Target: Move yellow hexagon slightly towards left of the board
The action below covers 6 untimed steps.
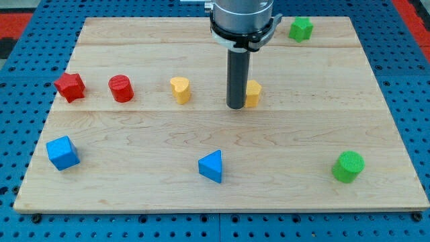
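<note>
The yellow hexagon [253,93] sits a little right of the board's middle, in the upper half. My tip [236,106] is down on the board at the hexagon's left side, touching or nearly touching it, and the rod hides the hexagon's left part. A second yellow block [180,89], heart-like in shape, lies further to the view's left in the same row.
A red star [70,87] and a red cylinder [121,88] lie at the left. A blue cube [62,152] is at the bottom left, a blue triangle [211,166] at the bottom middle, a green cylinder [348,166] at the bottom right, a green star [301,29] at the top right.
</note>
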Motion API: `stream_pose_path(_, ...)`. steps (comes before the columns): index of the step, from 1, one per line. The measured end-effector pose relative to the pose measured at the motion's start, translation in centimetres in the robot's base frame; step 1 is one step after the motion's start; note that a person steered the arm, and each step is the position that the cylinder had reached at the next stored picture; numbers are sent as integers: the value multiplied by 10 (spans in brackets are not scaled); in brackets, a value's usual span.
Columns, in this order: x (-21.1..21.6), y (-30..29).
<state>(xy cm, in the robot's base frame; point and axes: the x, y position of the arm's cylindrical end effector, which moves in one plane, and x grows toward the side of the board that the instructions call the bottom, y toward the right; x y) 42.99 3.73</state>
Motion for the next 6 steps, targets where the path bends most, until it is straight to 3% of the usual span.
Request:
stream_pose_path(1,22,3)
stream_pose_path(3,9,76)
stream_pose_path(5,-34,28)
stream_pose_path(6,-57,48)
